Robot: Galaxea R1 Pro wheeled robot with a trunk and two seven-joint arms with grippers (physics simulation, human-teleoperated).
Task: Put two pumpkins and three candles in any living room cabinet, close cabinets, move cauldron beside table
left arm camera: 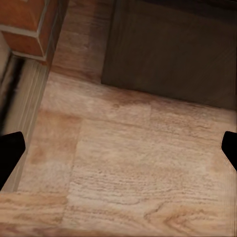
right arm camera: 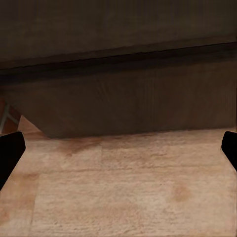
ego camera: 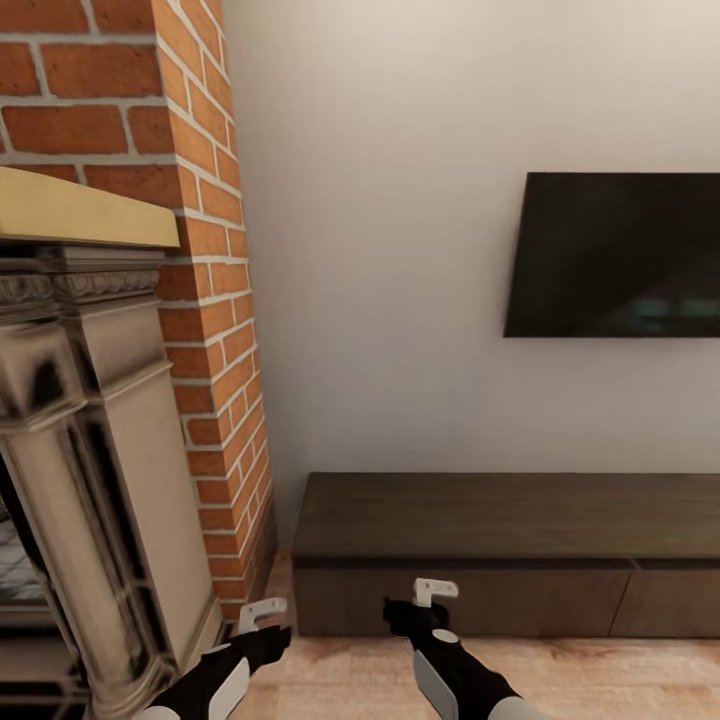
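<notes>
The long, low dark-brown cabinet (ego camera: 500, 520) stands against the white wall under the TV, its flat drawer fronts shut. My left gripper (ego camera: 262, 615) hangs open over the wood floor near the cabinet's left end, empty. In the left wrist view the left gripper (left arm camera: 118, 148) looks down at bare floor with the cabinet corner (left arm camera: 173, 54) beyond. My right gripper (ego camera: 432, 595) is open and empty just in front of the cabinet's drawer front (right arm camera: 123, 98). The right gripper (right arm camera: 118, 148) has its fingertips spread wide apart. The pumpkins, candles, cauldron and table are out of view.
A brick chimney (ego camera: 210, 300) and a pale carved fireplace surround (ego camera: 100, 450) crowd the left side, close to my left arm. A black TV (ego camera: 620, 255) hangs on the wall above the cabinet. Light wood floor (ego camera: 600, 680) runs in front of the cabinet.
</notes>
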